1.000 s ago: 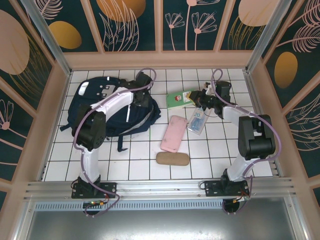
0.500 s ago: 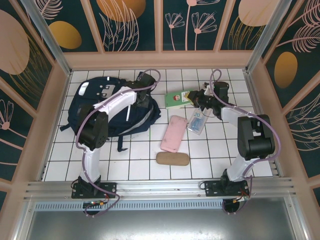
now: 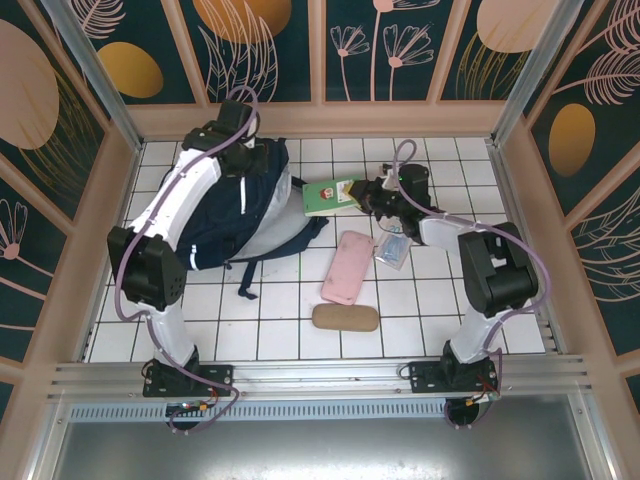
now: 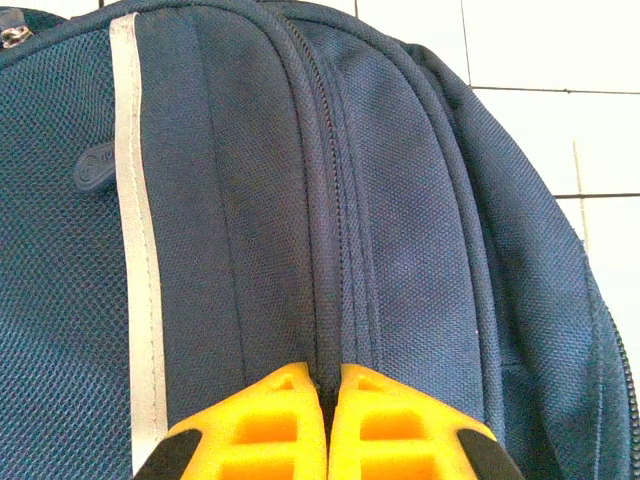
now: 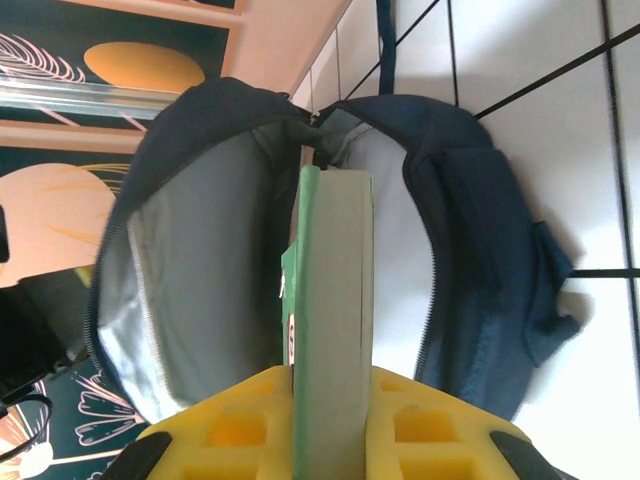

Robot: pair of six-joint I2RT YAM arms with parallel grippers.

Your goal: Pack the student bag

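White tiles point(image 3: 440, 300) are covering the table inside a booth of floral panels point(image 3: 270, 50), where two arms are working on loading the student bag point(image 3: 235, 215). The bag is lying at the far left of the table, its mouth facing right toward the centre. The left gripper point(image 4: 322, 395) is pinching a fold of navy fabric beside the zipper seam, its yellow fingers closed tight on the cloth, and appears to be holding the top of the bag up so the mouth is gaping. The right gripper point(image 5: 330, 420) is clamping a green book point(image 5: 335, 280) by its edge and is pointing it straight at the opening, where the grey lining point(image 5: 200, 260) is showing on both sides.

The step in hand looks to be the insertion of the book. The next move is calling for a level push to the left, with the book going between the two lips of the mouth and clear of the zipper end where they are meeting.

A pink pouch point(image 3: 347, 267), a brown case point(image 3: 345, 318) and a clear packet point(image 3: 393, 247) are waiting on the tiles near the right arm, the packet just beside the pouch. None is lying between book and bag. A strap point(image 3: 245, 285) is trailing toward the near edge, away from the opening.
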